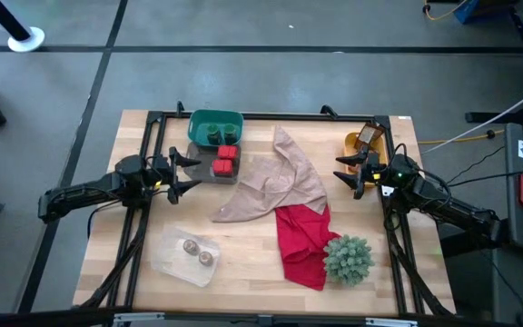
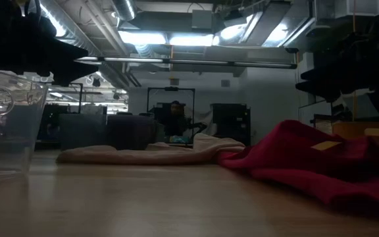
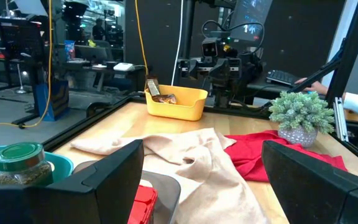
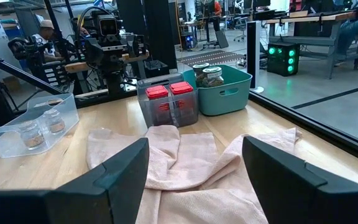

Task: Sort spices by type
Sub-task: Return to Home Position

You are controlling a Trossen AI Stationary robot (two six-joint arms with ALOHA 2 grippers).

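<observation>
Green-lidded jars (image 1: 214, 136) in the teal bin (image 1: 216, 115) far left, red tins (image 1: 226, 160) just beside it, tan pots (image 1: 197, 252) in the clear tray (image 1: 165, 262) near left and packets (image 1: 367, 136) in the yellow bin (image 1: 350, 145) far right all look light, the packets soft and crinkly, the rest rigid and smooth, best pinched across their sides, while the left gripper (image 1: 192, 173) and right gripper (image 1: 345, 173) hang open and empty.

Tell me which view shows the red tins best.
Right wrist view: both red tins stand side by side in full view. High view shows only their tops; left wrist view catches just a red corner; low view shows none.
</observation>
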